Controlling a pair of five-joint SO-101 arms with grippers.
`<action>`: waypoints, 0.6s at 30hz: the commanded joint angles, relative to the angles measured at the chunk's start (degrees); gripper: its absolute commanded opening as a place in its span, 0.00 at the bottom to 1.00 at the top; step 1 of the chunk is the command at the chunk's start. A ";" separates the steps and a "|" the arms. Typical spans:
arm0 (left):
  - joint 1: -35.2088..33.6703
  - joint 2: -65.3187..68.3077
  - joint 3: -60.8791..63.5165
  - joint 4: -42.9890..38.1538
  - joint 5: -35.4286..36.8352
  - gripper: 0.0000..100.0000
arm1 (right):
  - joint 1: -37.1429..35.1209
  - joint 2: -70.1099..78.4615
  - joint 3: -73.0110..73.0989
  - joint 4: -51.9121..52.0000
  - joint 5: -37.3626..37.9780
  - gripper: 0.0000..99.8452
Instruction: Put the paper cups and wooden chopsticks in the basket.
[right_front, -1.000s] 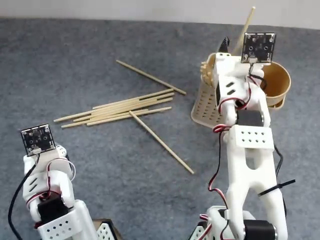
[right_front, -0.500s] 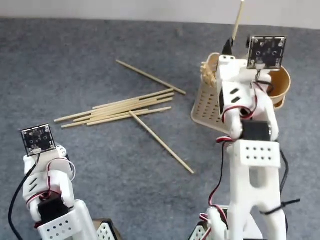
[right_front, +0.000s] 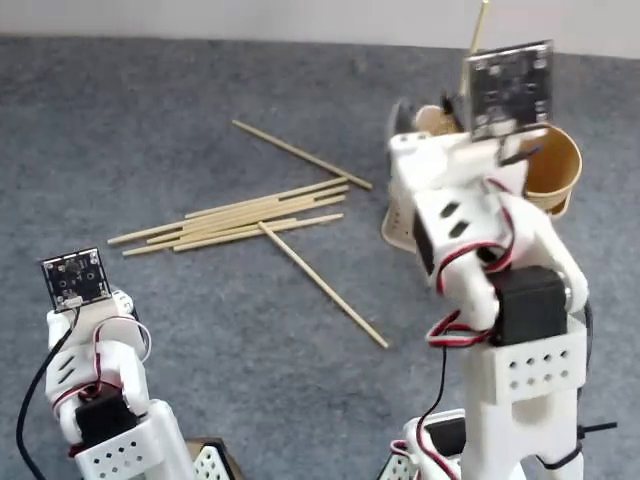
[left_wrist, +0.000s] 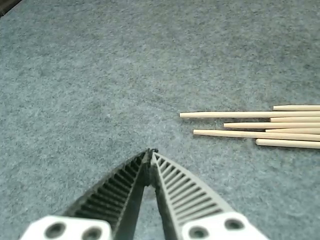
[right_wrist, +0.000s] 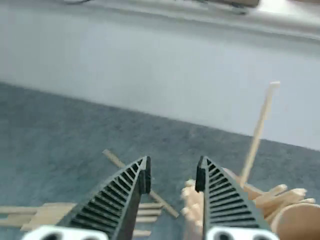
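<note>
Wooden chopsticks (right_front: 240, 218), slim and tapered, lie loose on the grey felt counter (right_front: 150, 120) left of the perforated basket (right_front: 397, 228) holding a paper cup (right_front: 555, 165); right jaws spread empty over it, left jaws pressed together.

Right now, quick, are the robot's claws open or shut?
Left gripper: shut, holding nothing.
Right gripper: open, holding nothing.

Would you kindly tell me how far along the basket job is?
Done: several wooden chopsticks stand in the cream perforated plastic basket, a brown paper cup beside them. In hand: nothing; the right gripper hangs open over the basket, the left gripper is shut. Left: loose wooden chopsticks on the grey carpet.
</note>
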 joint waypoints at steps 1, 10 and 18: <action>0.92 -0.13 -0.22 -1.05 -0.35 0.01 | -6.64 -1.89 -3.21 4.44 3.52 0.16; 0.84 -0.13 -0.22 -1.05 -0.35 0.01 | -17.45 9.36 -0.22 13.14 4.13 0.16; 0.84 -0.13 -0.22 -1.05 -0.35 0.01 | -20.26 27.21 0.31 13.23 4.13 0.16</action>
